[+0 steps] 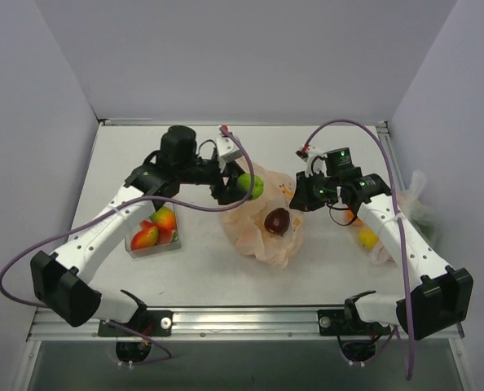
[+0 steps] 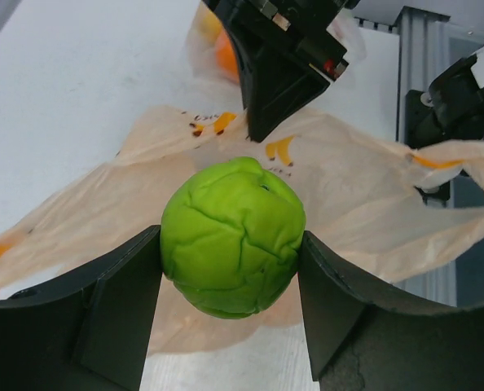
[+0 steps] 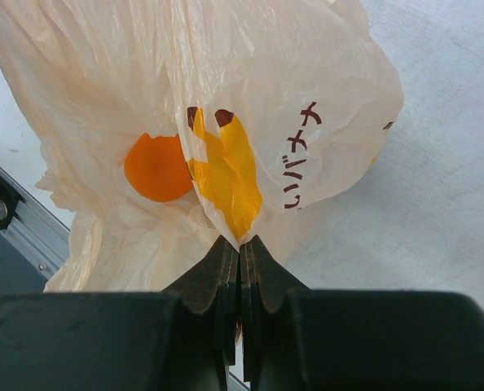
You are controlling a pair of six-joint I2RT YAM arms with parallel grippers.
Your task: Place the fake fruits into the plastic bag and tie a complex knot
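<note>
A pale grey desk (image 1: 128, 155) sits boxed in by plain lavender walls (image 1: 250, 57). On its left part lies a clear rectangular tray (image 1: 167, 248). At the right edge slumps a clear whitish bag (image 1: 415, 195) (crumpled against the wall). An aluminium rail (image 1: 250, 316) runs along the near edge.

Both arms (image 1: 103, 224) are white with black joints and purple cables (image 1: 348, 122).

Table (image 1: 144, 151) carries plastic bag (image 1: 262, 243), seemingly tray (image 1: 156, 247).

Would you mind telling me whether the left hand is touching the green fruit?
Touching. The left wrist view shows the left hand with both fingers pressed against the sides of the green fruit.
</note>
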